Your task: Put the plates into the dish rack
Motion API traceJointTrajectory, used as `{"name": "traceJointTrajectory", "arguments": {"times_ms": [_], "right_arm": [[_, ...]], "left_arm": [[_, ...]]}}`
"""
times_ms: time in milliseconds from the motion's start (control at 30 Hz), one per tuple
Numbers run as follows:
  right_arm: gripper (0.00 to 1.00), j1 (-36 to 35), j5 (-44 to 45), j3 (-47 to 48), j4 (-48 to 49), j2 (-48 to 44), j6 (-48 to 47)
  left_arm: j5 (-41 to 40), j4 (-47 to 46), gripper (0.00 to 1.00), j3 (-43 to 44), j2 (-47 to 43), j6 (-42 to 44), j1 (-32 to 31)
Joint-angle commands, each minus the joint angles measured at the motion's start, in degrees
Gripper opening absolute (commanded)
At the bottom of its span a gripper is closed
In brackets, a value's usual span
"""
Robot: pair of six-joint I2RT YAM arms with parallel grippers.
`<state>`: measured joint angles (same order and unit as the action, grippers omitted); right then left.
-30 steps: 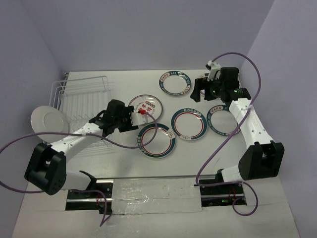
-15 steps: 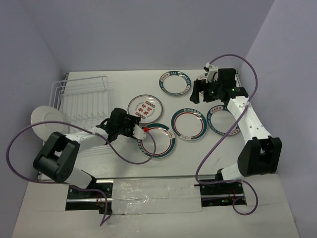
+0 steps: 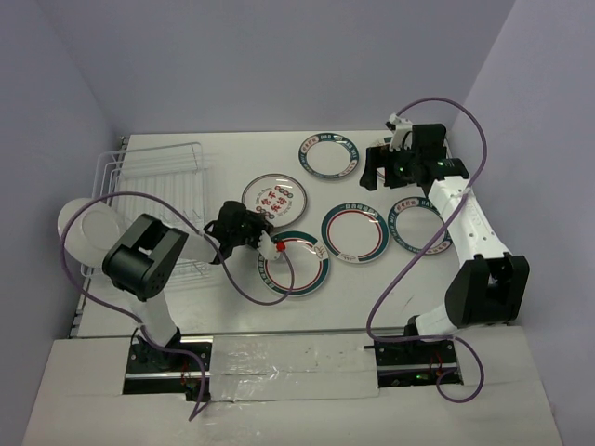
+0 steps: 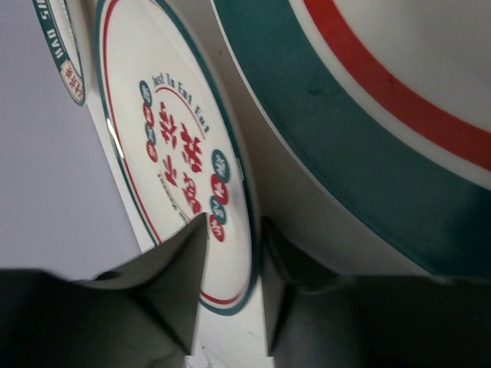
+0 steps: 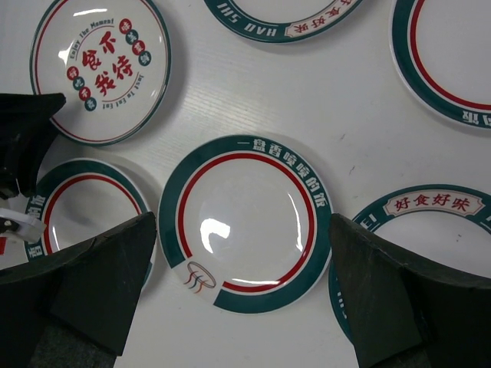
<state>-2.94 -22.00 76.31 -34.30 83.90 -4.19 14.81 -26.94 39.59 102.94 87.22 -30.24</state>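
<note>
The white wire dish rack point(image 3: 153, 190) stands at the left with one plate point(image 3: 88, 230) in it, its white underside showing. Several plates lie flat on the table: a red-pattern plate point(image 3: 274, 198) point(image 4: 180, 153) point(image 5: 100, 69) and teal-rimmed plates point(image 3: 296, 263) point(image 3: 354, 231) point(image 3: 329, 155) point(image 3: 418, 226). My left gripper point(image 3: 260, 240) point(image 4: 230, 284) is low at the table between the pattern plate and the front teal plate point(image 4: 368, 115). Its jaws are narrowly open, with the pattern plate's near rim showing in the gap. My right gripper point(image 3: 395, 167) point(image 5: 242, 307) is wide open and empty, high above the centre teal plate point(image 5: 244, 222).
Purple walls close the table at the left, back and right. Purple cables loop off both arms over the table. The right wrist view shows another teal plate point(image 5: 453, 54) at the far right, hidden under the right arm in the top view.
My left arm has folded, and its gripper has moved right and down from the pattern plate's left edge to the gap beside the front teal plate. The right arm has hardly moved.
</note>
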Motion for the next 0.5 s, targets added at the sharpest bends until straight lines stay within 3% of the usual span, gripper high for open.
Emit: {"name": "traceJointTrajectory", "arguments": {"times_ms": [0,100,200,367,467], "right_arm": [[1.0,0.7,0.4,3.2,-0.2,0.7,-0.7],[1.0,0.7,0.3,3.7,-0.4,0.7,-0.7],[1.0,0.7,-0.2,3.8,-0.4,0.2,-0.6],[1.0,0.7,-1.1,3.4,-0.3,-1.2,-0.3],[1.0,0.7,-1.6,3.1,-0.2,-2.2,0.0]], "left_arm": [[0.9,-2.1,0.37,1.0,3.2,2.9,1.0],[0.0,-3.0,0.22,0.8,3.5,3.2,1.0],[-0.8,-2.9,0.0,0.7,1.8,2.1,1.0],[-4.1,4.3,0.0,5.1,-3.6,-5.5,0.4],[-6.4,13.6,0.0,13.0,-8.8,-20.3,0.5]]}}
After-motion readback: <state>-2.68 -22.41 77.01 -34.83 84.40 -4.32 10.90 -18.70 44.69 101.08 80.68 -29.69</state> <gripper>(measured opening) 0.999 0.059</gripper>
